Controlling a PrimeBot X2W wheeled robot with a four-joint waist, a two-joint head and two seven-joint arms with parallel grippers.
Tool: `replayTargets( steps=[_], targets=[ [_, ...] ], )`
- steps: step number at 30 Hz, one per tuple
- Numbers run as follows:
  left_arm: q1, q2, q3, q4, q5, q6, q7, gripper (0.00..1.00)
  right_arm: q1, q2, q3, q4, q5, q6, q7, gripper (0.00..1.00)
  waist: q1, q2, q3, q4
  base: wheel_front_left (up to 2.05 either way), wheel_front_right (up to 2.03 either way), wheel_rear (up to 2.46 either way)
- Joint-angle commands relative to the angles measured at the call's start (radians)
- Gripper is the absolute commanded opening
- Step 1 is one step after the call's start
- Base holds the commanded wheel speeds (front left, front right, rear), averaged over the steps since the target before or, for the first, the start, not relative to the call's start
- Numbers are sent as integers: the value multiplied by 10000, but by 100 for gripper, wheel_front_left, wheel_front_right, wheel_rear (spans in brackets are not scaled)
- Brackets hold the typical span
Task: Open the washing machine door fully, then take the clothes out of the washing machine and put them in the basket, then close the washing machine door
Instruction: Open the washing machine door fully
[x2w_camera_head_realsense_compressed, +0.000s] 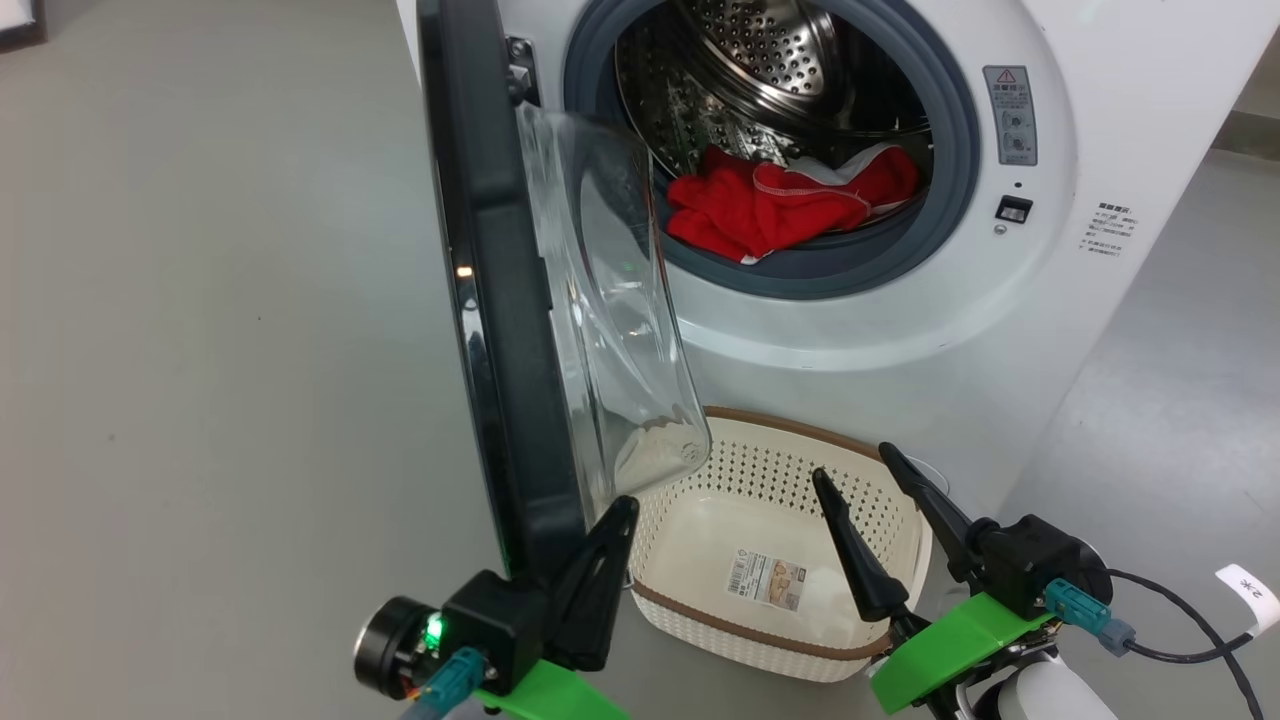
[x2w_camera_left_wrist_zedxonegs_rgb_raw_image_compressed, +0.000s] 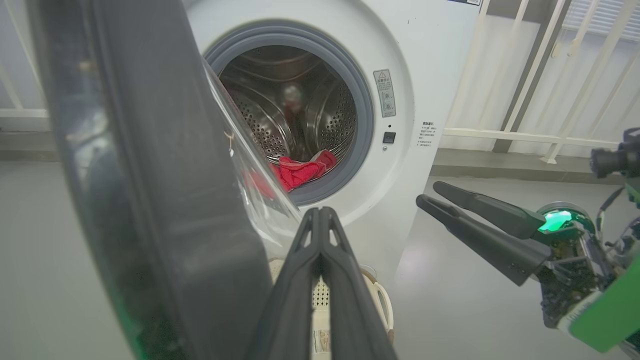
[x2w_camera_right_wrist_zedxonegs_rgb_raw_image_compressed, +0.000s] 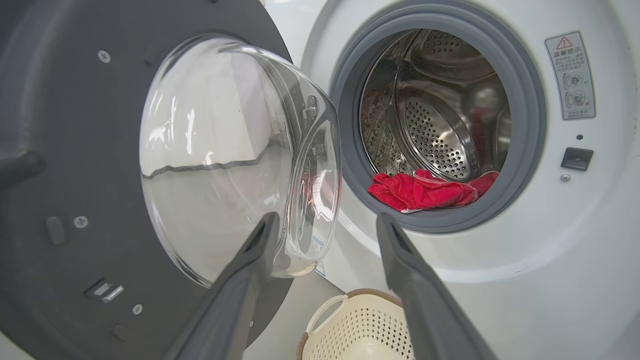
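Observation:
The washing machine door (x2w_camera_head_realsense_compressed: 500, 300) stands swung out about square to the white washing machine (x2w_camera_head_realsense_compressed: 1000, 330), its black rim edge-on and its glass bowl (x2w_camera_right_wrist_zedxonegs_rgb_raw_image_compressed: 225, 150) facing the opening. Red clothes (x2w_camera_head_realsense_compressed: 790, 200) lie at the drum's front lip, seen too in the wrist views (x2w_camera_left_wrist_zedxonegs_rgb_raw_image_compressed: 297, 172) (x2w_camera_right_wrist_zedxonegs_rgb_raw_image_compressed: 425, 190). The cream basket (x2w_camera_head_realsense_compressed: 790, 428) sits on the floor under the opening, with nothing in it. My left gripper (x2w_camera_head_realsense_compressed: 622, 508) is shut on nothing, close against the door's lower inner side (x2w_camera_left_wrist_zedxonegs_rgb_raw_image_compressed: 320, 212). My right gripper (x2w_camera_head_realsense_compressed: 852, 462) hangs open above the basket, pointing at the drum (x2w_camera_right_wrist_zedxonegs_rgb_raw_image_compressed: 326, 220).
Grey floor (x2w_camera_head_realsense_compressed: 200, 400) spreads to the left of the door. A white railing (x2w_camera_left_wrist_zedxonegs_rgb_raw_image_compressed: 540, 75) stands to the right of the machine. A black cable (x2w_camera_head_realsense_compressed: 1190, 620) with a white tag trails from my right wrist.

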Motion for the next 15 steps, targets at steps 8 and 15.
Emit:
replayTargets(
  steps=[8, 15],
  targets=[
    [94, 277, 814, -284, -171, 380, -47, 0, -442, 49, 239, -170, 65, 35, -65, 100, 0, -1, 28, 236, 0, 0, 0],
    [167, 450, 1158, -354, -230, 656, -88, 0, -461, 49, 274, -124, 32, 35, -65, 100, 0, -1, 45, 395, 0, 0, 0]
  ],
)
